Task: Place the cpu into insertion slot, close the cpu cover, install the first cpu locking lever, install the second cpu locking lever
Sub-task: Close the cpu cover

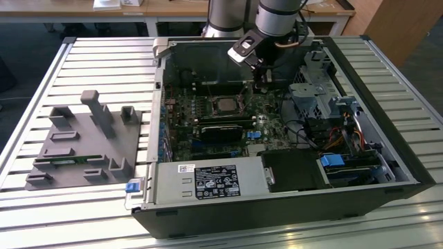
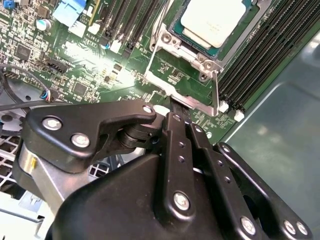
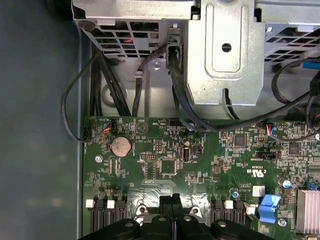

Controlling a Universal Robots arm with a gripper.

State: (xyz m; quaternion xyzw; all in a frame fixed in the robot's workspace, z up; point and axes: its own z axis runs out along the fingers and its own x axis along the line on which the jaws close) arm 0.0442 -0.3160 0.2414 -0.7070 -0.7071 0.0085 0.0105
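The gripper (image 2: pixel 176 104), its fingers pressed tight together with nothing seen between them, points its tip at the edge of the cpu cover (image 2: pixel 170 87) inside an open computer case (image 1: pixel 277 212). The cpu (image 2: pixel 212 20) lies flat in its slot on the green motherboard (image 3: pixel 165 145), its pale top bare, the cover still raised open. Black memory slots (image 2: pixel 260 55) run just beside the slot. Beyond the board's far edge, black cables (image 3: pixel 75 100) loop beside a metal drive cage (image 3: pixel 225 50). The case stands on a slatted table (image 1: pixel 104 62), with a grey holder block (image 1: pixel 83 140) on the exterior view's left.
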